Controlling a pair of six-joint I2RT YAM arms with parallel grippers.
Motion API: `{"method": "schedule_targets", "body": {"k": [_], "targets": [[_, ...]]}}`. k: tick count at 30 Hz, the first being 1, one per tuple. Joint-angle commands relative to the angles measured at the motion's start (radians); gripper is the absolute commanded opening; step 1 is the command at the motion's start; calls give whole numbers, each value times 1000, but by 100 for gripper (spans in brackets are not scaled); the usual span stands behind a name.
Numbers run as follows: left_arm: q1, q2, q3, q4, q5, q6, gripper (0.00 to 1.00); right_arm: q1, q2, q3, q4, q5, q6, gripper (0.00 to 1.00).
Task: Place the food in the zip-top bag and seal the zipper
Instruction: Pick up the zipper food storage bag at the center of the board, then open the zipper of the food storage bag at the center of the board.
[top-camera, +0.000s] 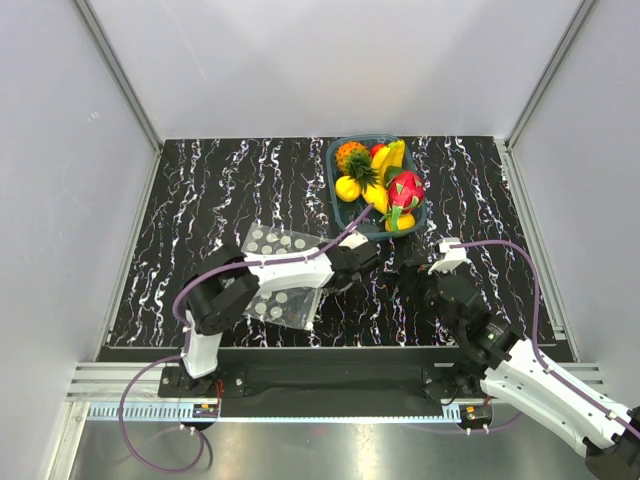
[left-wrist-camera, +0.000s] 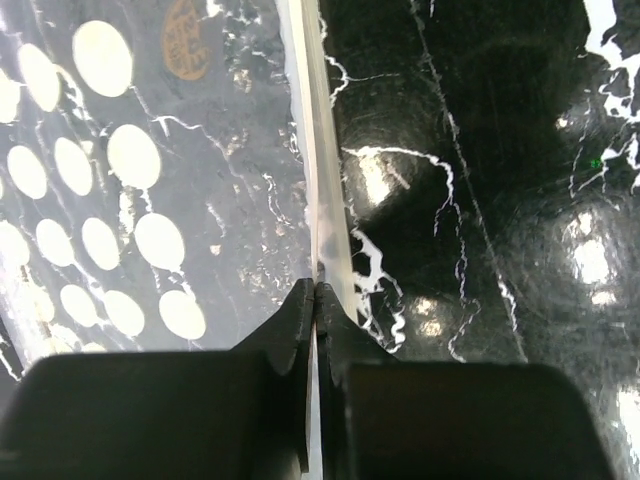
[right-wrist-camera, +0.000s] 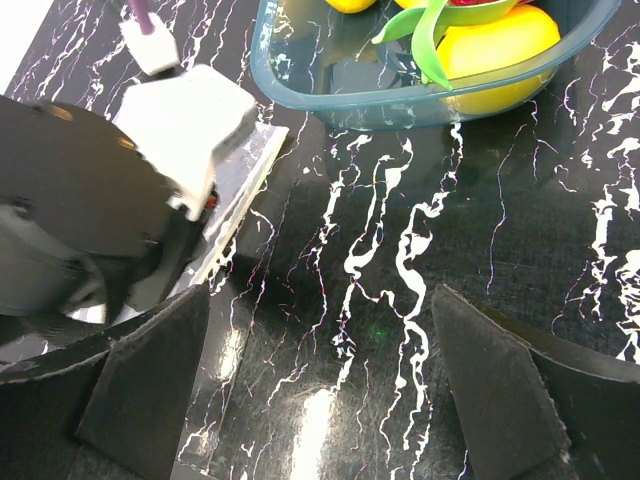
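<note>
The clear zip-top bag (top-camera: 277, 275) with white polka dots lies flat on the black marble table, left of centre. My left gripper (top-camera: 352, 262) is shut on the zipper (left-wrist-camera: 322, 180), the whitish strip along the bag's mouth edge, which runs between my fingertips (left-wrist-camera: 300, 310). The bag's dotted face (left-wrist-camera: 130, 200) lies to the left. My right gripper (top-camera: 415, 275) is open and empty over bare table; its fingers (right-wrist-camera: 150, 370) frame the marble. The food, a pink-red dragon fruit (top-camera: 405, 189) and yellow fruits (top-camera: 348, 188), sits in the teal basket (top-camera: 336, 203).
The basket's clear-blue wall (right-wrist-camera: 420, 105) shows at the top of the right wrist view, with a yellow fruit (right-wrist-camera: 495, 45) inside. The left arm's wrist (right-wrist-camera: 100, 190) is close on the right gripper's left. White enclosure walls surround the table.
</note>
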Motion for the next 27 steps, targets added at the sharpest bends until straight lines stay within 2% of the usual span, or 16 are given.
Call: {"method": "schedule_targets", "body": {"k": [1,4,6,9,12,16,19,23,27], "targets": [[4,-147,6,2,-37,18,0,0,-3,7,16,-2,-1,100],[4,-250,-21,14,11,38,0,0,17,7,33,-25,8,100],[6,-301,-41,30,28,41,0,0,69,10,62,-51,85,98],[6,-392,-77,47,11,53,0,0,202,24,159,-171,212,86],[6,-455,-101,51,-3,59,0,2,363,66,327,-258,300,80],[6,-497,-109,44,6,56,0,23,567,193,372,-268,320,82],[6,-519,-124,48,-10,55,0,35,632,237,425,-286,317,84],[6,-524,-129,47,-26,58,0,104,644,255,430,-210,297,85],[6,-516,-111,33,-27,58,0,112,660,255,452,-199,294,85]]}}
